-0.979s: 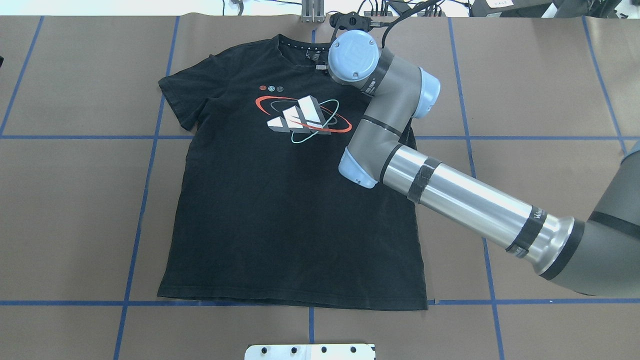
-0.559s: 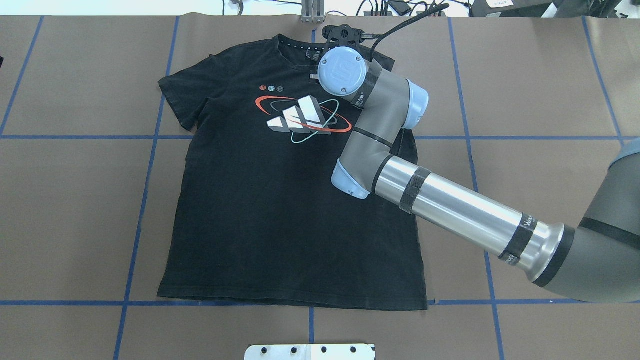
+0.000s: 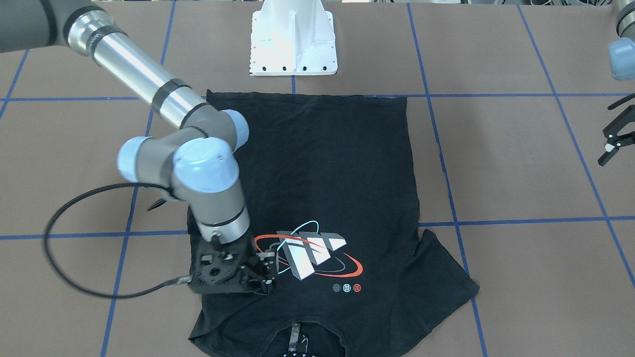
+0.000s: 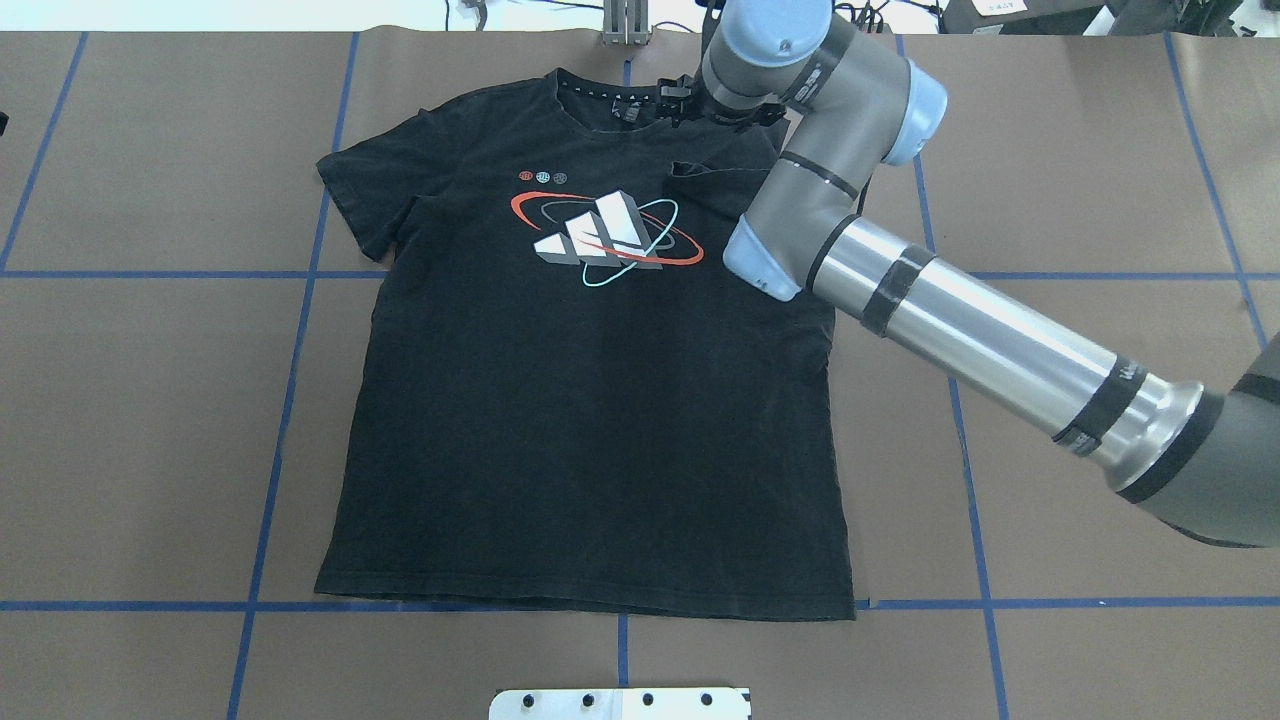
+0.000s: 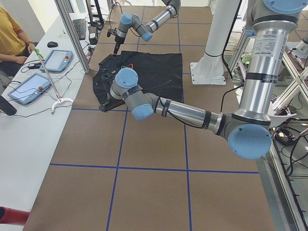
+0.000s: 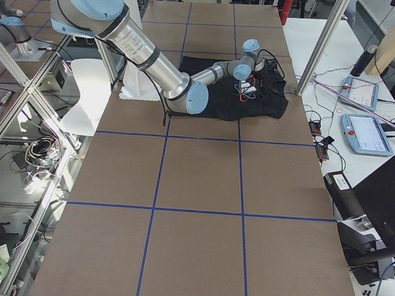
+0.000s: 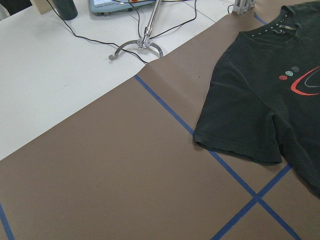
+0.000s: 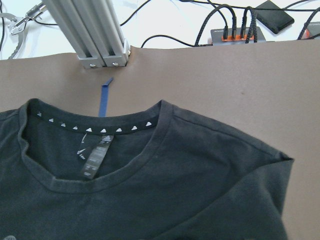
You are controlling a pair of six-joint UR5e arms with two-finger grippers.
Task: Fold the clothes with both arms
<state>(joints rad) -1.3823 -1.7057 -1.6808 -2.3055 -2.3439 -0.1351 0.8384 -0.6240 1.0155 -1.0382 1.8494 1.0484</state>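
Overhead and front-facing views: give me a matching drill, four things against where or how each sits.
1 right end effector
2 left end effector
3 sleeve on the robot's right
4 sleeve on the robot's left

A spread flat on the table
B above bare table, off the T-shirt
C folded inward onto the T-shirt's front
D above the T-shirt near its collar

Pairs: 1-D, 2-B, 3-C, 4-A
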